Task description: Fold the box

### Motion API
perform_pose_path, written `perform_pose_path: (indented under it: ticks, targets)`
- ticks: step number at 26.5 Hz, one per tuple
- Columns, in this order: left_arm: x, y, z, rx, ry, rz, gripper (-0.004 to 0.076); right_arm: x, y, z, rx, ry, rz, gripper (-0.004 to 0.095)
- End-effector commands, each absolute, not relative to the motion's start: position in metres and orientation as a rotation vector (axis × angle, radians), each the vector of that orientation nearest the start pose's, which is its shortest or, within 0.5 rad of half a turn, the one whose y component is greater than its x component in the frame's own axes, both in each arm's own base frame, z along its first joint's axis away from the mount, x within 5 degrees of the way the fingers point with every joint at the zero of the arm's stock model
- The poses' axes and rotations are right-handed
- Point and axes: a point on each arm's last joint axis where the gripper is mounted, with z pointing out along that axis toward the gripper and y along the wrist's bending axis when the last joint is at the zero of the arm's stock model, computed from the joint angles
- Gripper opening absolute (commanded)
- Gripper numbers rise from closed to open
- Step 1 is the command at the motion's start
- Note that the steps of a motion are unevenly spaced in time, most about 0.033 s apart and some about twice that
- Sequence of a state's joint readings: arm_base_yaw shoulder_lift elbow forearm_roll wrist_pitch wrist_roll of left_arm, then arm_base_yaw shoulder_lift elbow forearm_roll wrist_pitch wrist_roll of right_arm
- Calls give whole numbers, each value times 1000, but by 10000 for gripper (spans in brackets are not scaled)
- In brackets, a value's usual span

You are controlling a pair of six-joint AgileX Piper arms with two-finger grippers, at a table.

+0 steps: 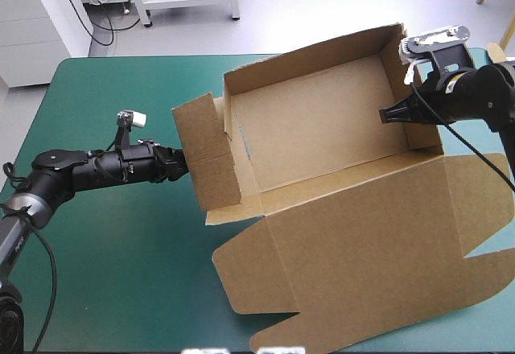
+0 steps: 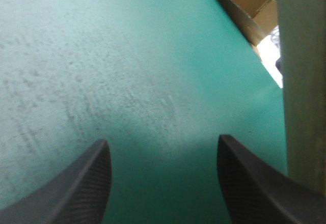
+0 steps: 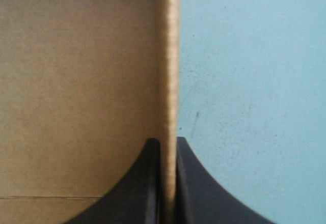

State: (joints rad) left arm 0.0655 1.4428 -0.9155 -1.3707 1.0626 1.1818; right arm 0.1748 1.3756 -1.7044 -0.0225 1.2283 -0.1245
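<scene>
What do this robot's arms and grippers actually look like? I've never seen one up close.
Both the left arm and the right arm are black, built of rounded, tube-like segments. Each ends in a gripper: the left gripper and right gripper have two broad black fingers shaped like curved fins, with a fine woven texture.

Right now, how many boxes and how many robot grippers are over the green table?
brown box: 1
black grippers: 2, the left gripper open beside the box, the right gripper shut on a box wall
Total: 3
</scene>
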Motion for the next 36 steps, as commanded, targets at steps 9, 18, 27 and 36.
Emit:
perform_pose_path:
  ticks: [9, 18, 27, 36]
  targets:
    - [264, -72, 321, 486, 1878, -1390, 440, 276, 49, 467, -337, 2295, 37, -21]
    - [263, -72, 324, 495, 1864, -1377, 440, 290, 50, 454, -349, 2342, 16, -21]
    - [263, -63, 350, 476, 1967, -1065, 440, 290, 46, 454, -349, 2343, -50, -21]
    - [252, -61, 362, 496, 1983, -983, 389, 293, 47, 456, -297, 2310, -16, -21]
